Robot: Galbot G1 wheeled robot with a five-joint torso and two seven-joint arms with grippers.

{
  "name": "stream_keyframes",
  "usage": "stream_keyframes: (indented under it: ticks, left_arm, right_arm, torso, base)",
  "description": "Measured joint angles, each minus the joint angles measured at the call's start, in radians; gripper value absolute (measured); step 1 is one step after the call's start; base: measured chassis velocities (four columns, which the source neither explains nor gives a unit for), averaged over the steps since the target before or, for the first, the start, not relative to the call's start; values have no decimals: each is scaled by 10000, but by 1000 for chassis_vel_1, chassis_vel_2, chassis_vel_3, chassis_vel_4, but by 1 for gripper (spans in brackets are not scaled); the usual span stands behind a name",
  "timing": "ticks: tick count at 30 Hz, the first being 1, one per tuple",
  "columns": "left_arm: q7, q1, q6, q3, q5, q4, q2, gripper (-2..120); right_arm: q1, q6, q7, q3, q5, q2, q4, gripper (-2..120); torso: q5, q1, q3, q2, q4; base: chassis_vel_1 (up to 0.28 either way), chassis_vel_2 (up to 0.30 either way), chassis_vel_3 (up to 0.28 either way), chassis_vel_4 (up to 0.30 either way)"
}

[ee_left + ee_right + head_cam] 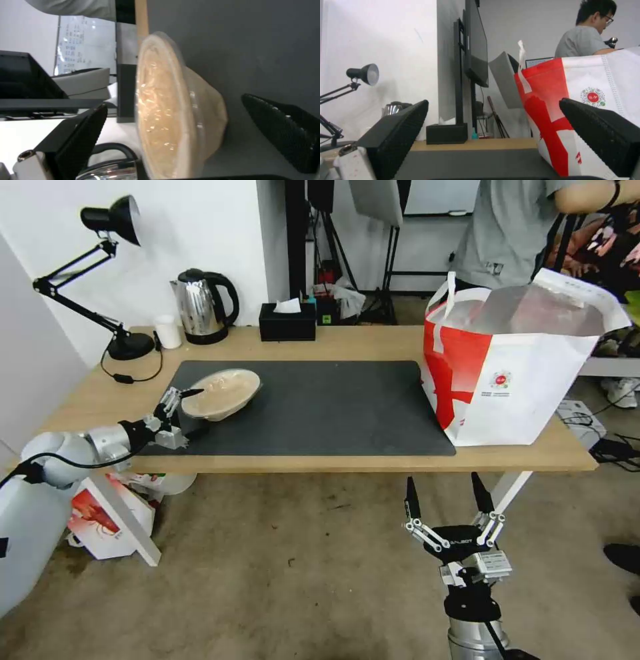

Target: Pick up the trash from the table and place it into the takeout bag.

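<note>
The left gripper [179,403] has its fingers wide open around the beige oval bowl [223,392] on the table's [333,343] mat [333,407]. The right gripper [445,497] hangs open, holding nothing, below the table near the takeout bag [533,387].

The takeout bag [527,373] is tall, so whatever is down inside it is hidden. The beige oval bowl [222,393] hides neither finger of the left gripper [183,403] on the mat, and in the left wrist view the bowl's [173,112] end is cut off. Under the table [347,343], a red-and-white box [100,517] is partly covered by a table leg.
</note>
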Motion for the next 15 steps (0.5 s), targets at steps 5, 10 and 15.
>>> stream_keyframes:
  ticks: [5, 10, 15]
  left_arm:
    - [290, -45, 5, -22, 0, 150, -105, 87]
    - [520, -64, 23, -75, -3, 166, -146, 69]
    - [620, -24, 36, -116, -13, 155, -157, 51]
  right_arm:
    - [0, 0, 0, 0, 0, 0, 0, 100]
    - [0, 0, 0, 0, 0, 0, 0, 100]
    - [0, 0, 0, 0, 0, 0, 0, 100]
  torso:
    - [-1, 1, 0, 0, 0]
    - [-1, 0, 0, 0, 0]
    - [-1, 0, -2, 0, 0]
  base:
    - [0, 0, 0, 0]
    - [0, 0, 0, 0]
    - [0, 0, 0, 0]
